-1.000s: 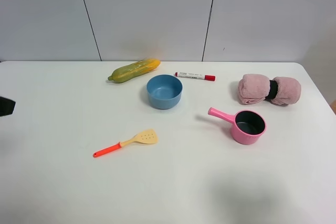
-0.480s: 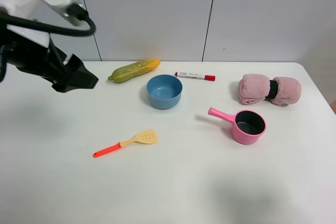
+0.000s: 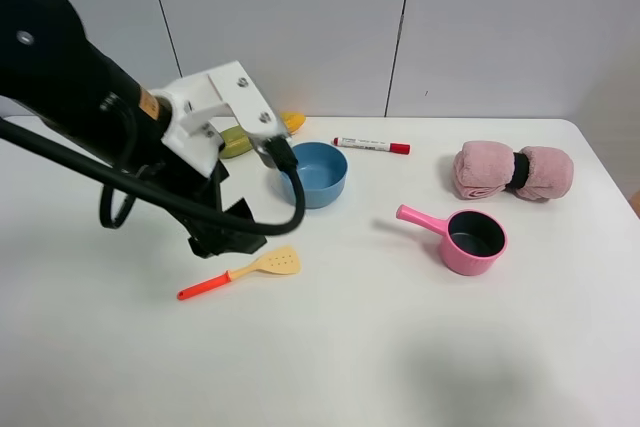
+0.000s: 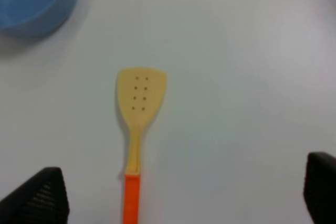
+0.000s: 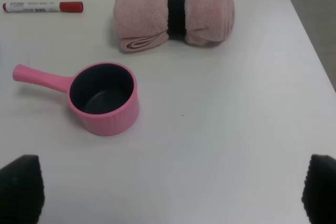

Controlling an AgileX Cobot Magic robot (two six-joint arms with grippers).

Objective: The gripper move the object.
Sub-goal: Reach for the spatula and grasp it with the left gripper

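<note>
A white table (image 3: 350,347) holds a handful of toys and, on the left, a big glossy black robot arm. A second ago only a sliver of that arm showed at the table's left edge. Half a second ago it hung high near the back wall. Now it has swung down and inward, so the left gripper (image 3: 228,235) hangs well above the table, just behind the toy spatula (image 3: 238,273).

The spatula has not moved. It lies flat towards the front left, orange-red handle pointing to the near-left, pale yellow holed blade towards the blue bowl (image 3: 313,175), which stands near but apart from it. From the camera on the left wrist, the spatula runs straight up the middle between two black fingertips set wide apart. The left gripper is spread wide, holds nothing and, as far as I can tell, touches nothing.

The right gripper (image 5: 170,192) is out of sight from above. Its own camera shows its tips far apart, empty, looking at a pink saucepan (image 5: 104,98), a rolled pink towel (image 5: 176,17) and a red-capped marker (image 5: 42,7).

My reading is that the approach is still under way and the grasp has not begun. The arm looks to be lining up to drop over the handle and close.
</note>
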